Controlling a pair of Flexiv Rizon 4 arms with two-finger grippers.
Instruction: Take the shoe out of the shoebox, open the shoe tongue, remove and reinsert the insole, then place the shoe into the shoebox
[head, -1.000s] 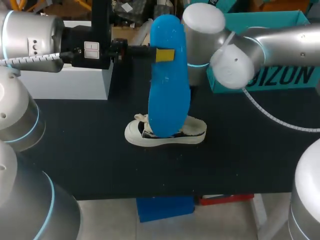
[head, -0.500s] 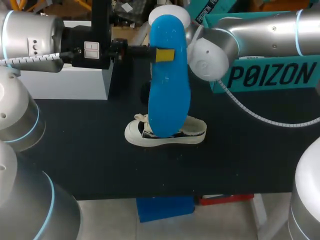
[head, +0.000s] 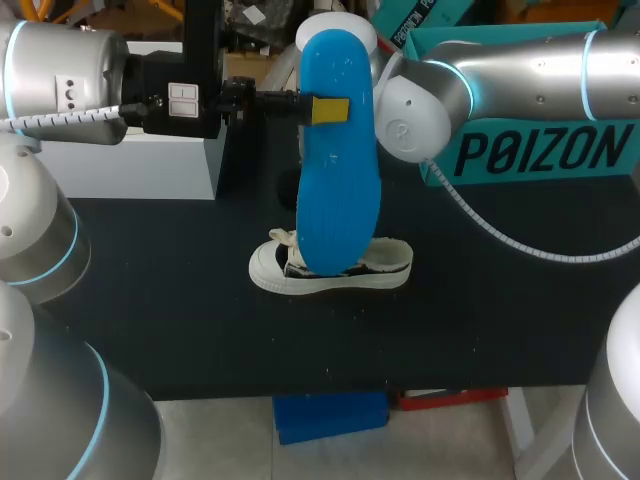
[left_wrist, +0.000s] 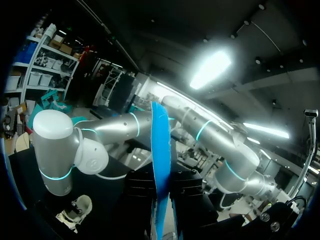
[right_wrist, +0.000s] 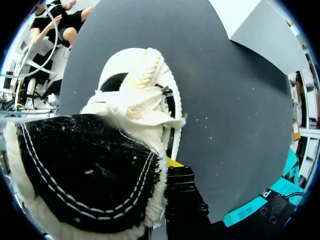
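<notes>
Insole: The blue insole (head: 338, 190) is out of the shoe. It is held upright above the bench (head: 180, 300) and covers the middle of the shoe in the head view.
Shoe: The shoe (head: 385, 268) lies on the bench, toe cap toward our left side, well apart from the shoebox. Its laces are loose over the opening.
Left fingers: Our left gripper (head: 330, 110) is clenched on the insole near its upper part, the blade running edge-on between the fingers.
Right gripper: Our right gripper (right_wrist: 169, 169) sits at the shoe's tongue. We cannot tell whether it grips the shoe or only rests beside it.
Risk, insole: It is long and floppy and pinched at one spot only. On the way down its free end could catch the collar or laces and fold instead of sliding in.
Risk, shoe: If our right side has no real hold, the push could skid or tip the shoe.
Risk, arms: Our right wrist is close over the shoe, so a careless descent could bump it.
Shoebox: The teal shoebox (head: 530, 150) stands at the far right of the bench. Its inside is hidden from us.
White box: The white box (head: 130, 165) stands at the far left. Its contents are not visible.
</notes>
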